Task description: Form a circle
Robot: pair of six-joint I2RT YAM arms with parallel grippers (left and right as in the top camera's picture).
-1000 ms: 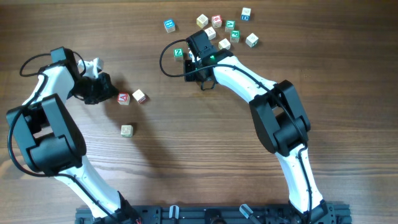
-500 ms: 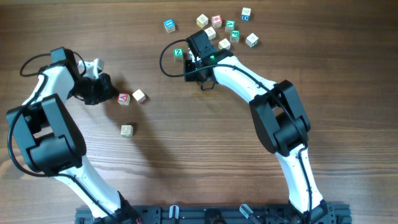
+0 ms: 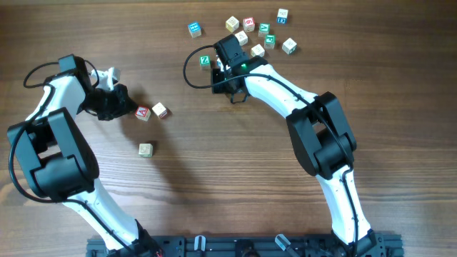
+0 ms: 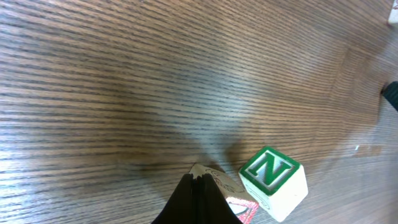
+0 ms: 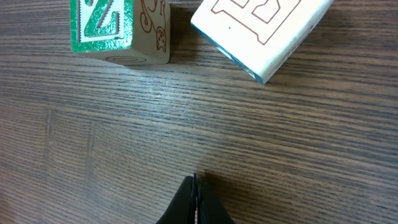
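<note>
Red letter cube slightly shifted, left hand [image 4: 198, 177] and right hand [image 5: 194, 180] closed, unmoved.

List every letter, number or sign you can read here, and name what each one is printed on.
"N", green: pale cube in the left wrist view.
"Z", green: green-faced cube in the right wrist view.
Red outlined letter on the white cube beside it: cut off, unreadable.
Prints on the scattered cubes overhead: green "Z" and red "A"; most others too small to read.
</note>
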